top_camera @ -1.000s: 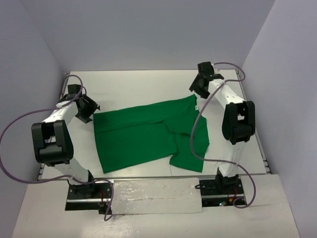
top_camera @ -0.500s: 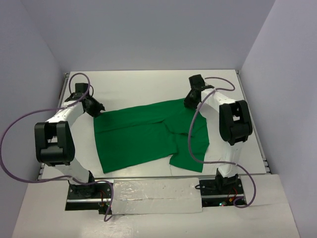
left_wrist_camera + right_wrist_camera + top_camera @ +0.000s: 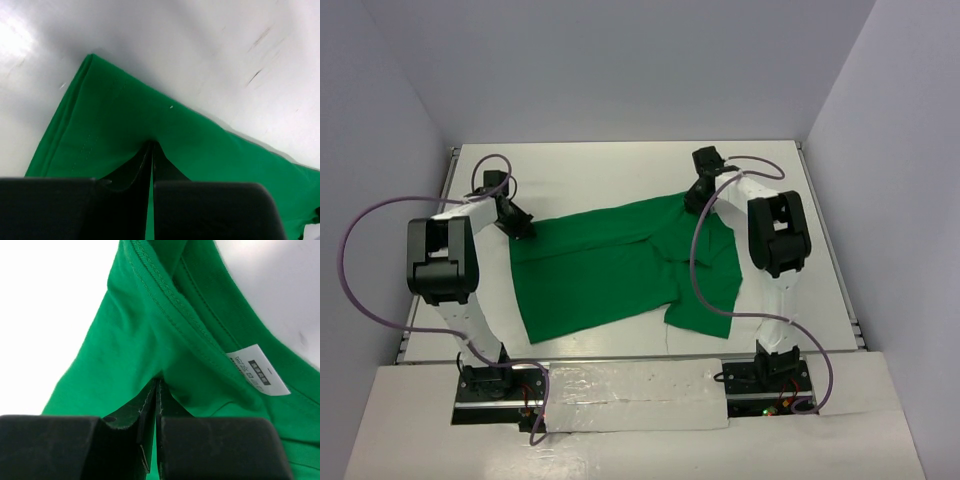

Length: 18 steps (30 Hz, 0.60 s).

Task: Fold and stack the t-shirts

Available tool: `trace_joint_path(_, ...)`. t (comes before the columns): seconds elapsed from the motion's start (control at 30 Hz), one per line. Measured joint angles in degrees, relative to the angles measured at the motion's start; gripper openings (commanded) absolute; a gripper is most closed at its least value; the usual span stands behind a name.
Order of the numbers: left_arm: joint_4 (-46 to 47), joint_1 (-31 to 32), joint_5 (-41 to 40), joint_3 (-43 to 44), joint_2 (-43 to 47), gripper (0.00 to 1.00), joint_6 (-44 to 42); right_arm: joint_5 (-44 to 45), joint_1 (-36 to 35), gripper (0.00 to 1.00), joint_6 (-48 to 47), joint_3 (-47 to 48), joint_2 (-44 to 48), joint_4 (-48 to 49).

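The green t-shirt (image 3: 610, 265) lies partly folded across the middle of the white table (image 3: 590, 170), its hem end to the left and its neck end to the right. My left gripper (image 3: 523, 228) is shut on the shirt's far-left corner (image 3: 100, 125), pinching a fold of cloth. At the far-right edge my right gripper (image 3: 692, 203) is shut on the shirt beside the collar (image 3: 170, 305). A white neck label (image 3: 257, 371) shows just right of that pinch. One sleeve (image 3: 705, 300) lies spread at the near right.
Grey walls close in the table on the left, back and right. Both arm bases (image 3: 620, 390) sit on a foil-covered strip at the near edge. Purple cables (image 3: 360, 270) loop beside each arm; the right one crosses over the sleeve.
Both grippers came down from open beside the shirt onto its far corners and closed on the cloth. The far edge of the shirt has bunched slightly at both pinches.
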<state>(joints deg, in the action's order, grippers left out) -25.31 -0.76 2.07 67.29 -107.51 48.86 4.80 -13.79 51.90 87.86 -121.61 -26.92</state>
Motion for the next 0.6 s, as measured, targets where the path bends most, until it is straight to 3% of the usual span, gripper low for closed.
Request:
trace_joint_path(0.3, -0.95, -0.62, 1.75, 10.93, -8.28, 0.1, 0.02, 0.87, -0.1, 0.09, 0.48, 19.3, -11.74, -5.72)
trace_joint_path(0.6, -3.66, -2.09, 3.42, 30.06, -21.07, 0.11, -1.07, 1.09, 0.11, 0.09, 0.37, 35.68, -21.05, -11.42)
